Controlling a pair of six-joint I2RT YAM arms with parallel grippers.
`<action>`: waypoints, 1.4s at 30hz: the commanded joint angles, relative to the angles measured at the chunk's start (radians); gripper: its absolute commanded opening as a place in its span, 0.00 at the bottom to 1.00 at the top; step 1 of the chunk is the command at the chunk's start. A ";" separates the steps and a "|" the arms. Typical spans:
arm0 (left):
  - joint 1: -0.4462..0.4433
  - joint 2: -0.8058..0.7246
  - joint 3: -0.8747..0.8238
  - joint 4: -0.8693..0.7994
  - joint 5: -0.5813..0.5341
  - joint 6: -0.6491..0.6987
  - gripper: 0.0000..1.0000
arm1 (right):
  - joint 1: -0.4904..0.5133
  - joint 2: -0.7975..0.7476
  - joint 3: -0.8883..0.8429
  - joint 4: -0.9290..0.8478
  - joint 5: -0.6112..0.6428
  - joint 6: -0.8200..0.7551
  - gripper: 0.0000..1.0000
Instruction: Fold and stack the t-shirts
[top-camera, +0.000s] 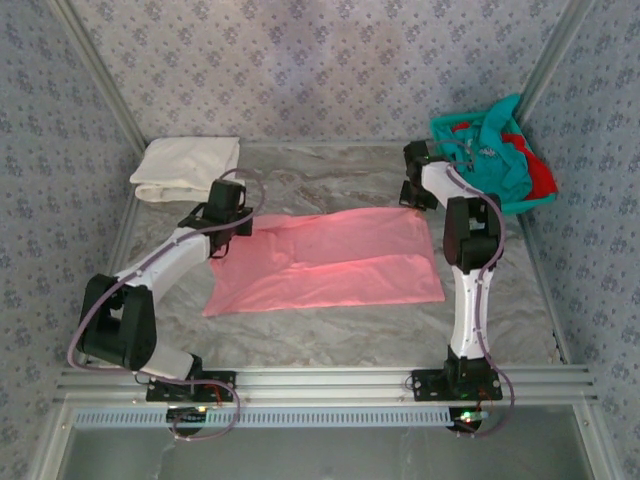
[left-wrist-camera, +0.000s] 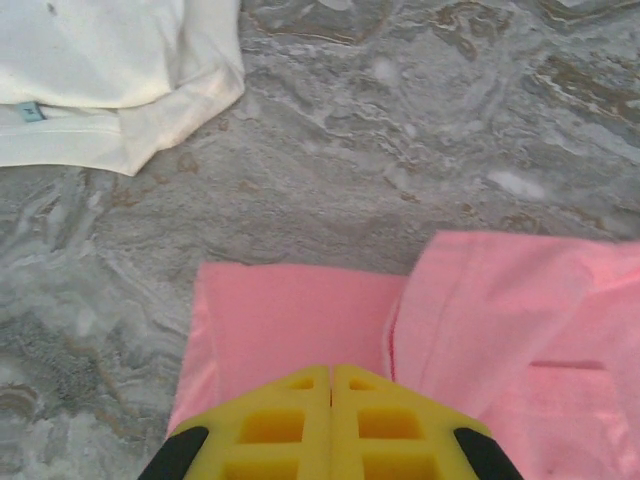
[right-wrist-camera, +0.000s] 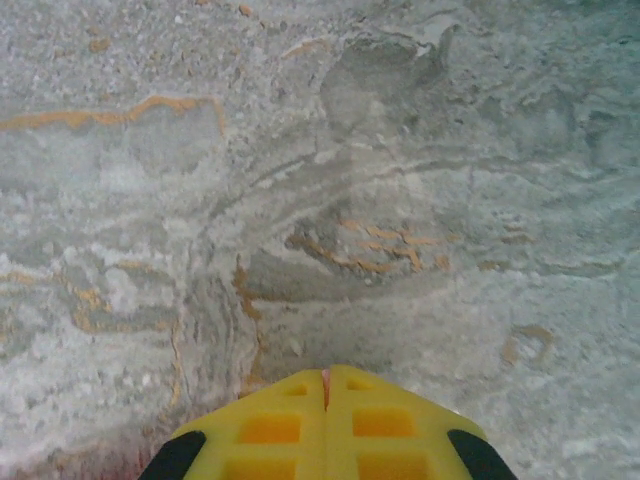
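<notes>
1. Pink shirt (top-camera: 330, 262) spread flat in middle of counter (top-camera: 330, 325); cream shirt (top-camera: 188, 168) folded far left.
2. Soft, light, floppy; best pinched at corners.
3. Left pincer (left-wrist-camera: 331, 372) closed above pink cloth; right pincer (right-wrist-camera: 325, 375) closed on pink cloth's corner.

The left arm (top-camera: 160, 265) is angling inward, its left hand (left-wrist-camera: 331, 375) pointing down, fingers pressed together; the right arm (top-camera: 468, 290) is stretching ahead, its right hand (right-wrist-camera: 325, 378) clamped likewise

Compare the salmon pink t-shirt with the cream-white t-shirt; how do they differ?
The salmon pink cloth t-shirt lies spread flat mid-table; the cream-white cloth t-shirt is folded into a compact bundle at the far left corner. The pink one covers far more of the marbled table than the cream one. Both are plain soft cloth.
</notes>
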 joint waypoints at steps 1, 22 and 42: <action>0.030 -0.022 0.009 0.000 -0.045 -0.009 0.00 | 0.001 -0.101 -0.040 0.016 0.039 -0.004 0.00; 0.067 -0.145 -0.001 -0.073 -0.042 -0.005 0.00 | -0.044 -0.486 -0.555 0.469 -0.111 0.027 0.00; 0.053 -0.419 -0.237 -0.171 0.037 -0.150 0.00 | -0.041 -0.820 -1.008 0.724 -0.198 0.005 0.00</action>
